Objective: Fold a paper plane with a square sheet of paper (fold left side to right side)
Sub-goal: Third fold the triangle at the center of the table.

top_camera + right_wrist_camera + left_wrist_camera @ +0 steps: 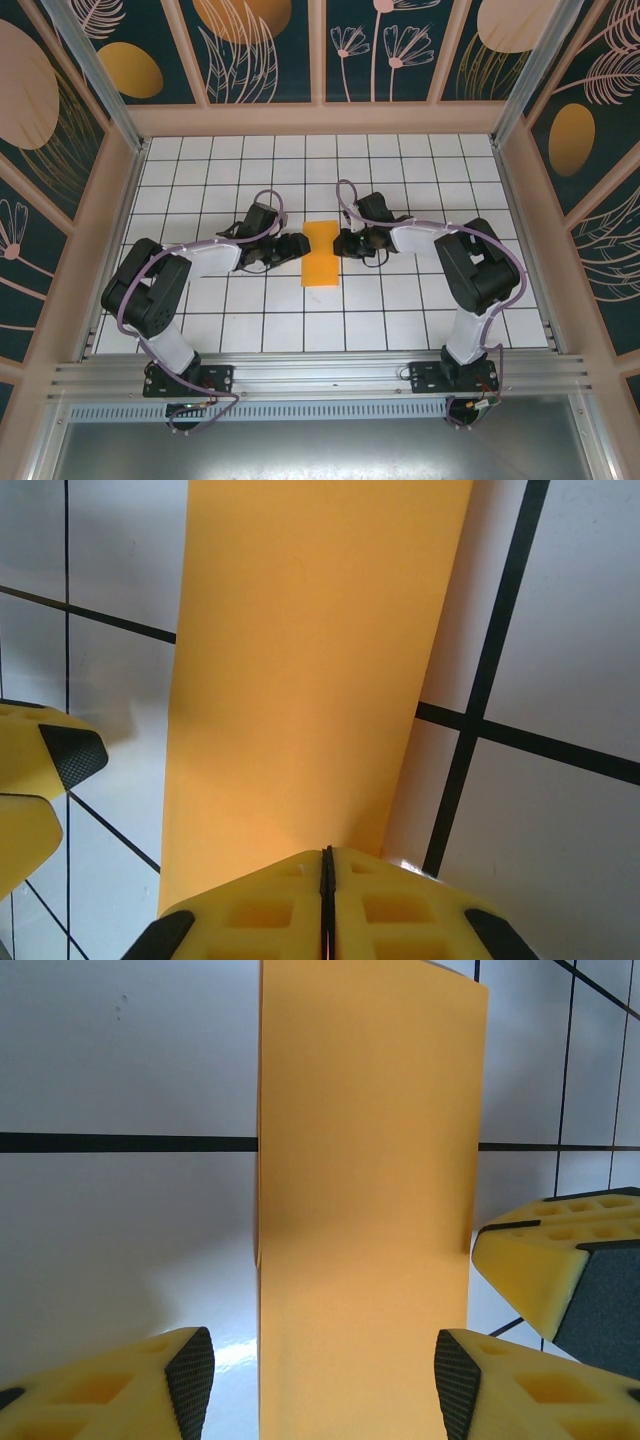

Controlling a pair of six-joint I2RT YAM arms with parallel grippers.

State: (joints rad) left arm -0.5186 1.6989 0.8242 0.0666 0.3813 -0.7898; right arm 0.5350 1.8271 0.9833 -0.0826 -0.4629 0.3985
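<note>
Right end effector [325, 880]: clenching, its two yellow fingers pressing flat together with no gap. Its tips are meeting one long edge of the orange paper. I cannot tell whether a layer is being nipped between them or merely pinned under them.
Left end effector [325, 1385]: standing released, its fingers [185, 1375] spreading wide to either side of the strip and not visibly touching it.
Square sheet of paper [320, 255]: lying on the bench [400, 320] directly between the two end effectors. It is running ahead of each set of tips as a narrow strip, roughly half as wide as it is long.
Lie of the sheet: looking doubled over already, one half resting on the other. A soft shadow band across it, just ahead of the left tips, is suggesting that it is not sitting fully flat.
Done so far: judging by the halved outline, the left-to-right fold is looking made.
Crease: lying on the side facing the left end effector, but neither wrist view is showing whether it is sharp. It is probably wanting a firm press.
Left to do: the nose corners, the wing folds and the centre crease. No pointed dart is forming yet.
Stage: sitting early in the task, with most of the folding waiting.
</note>
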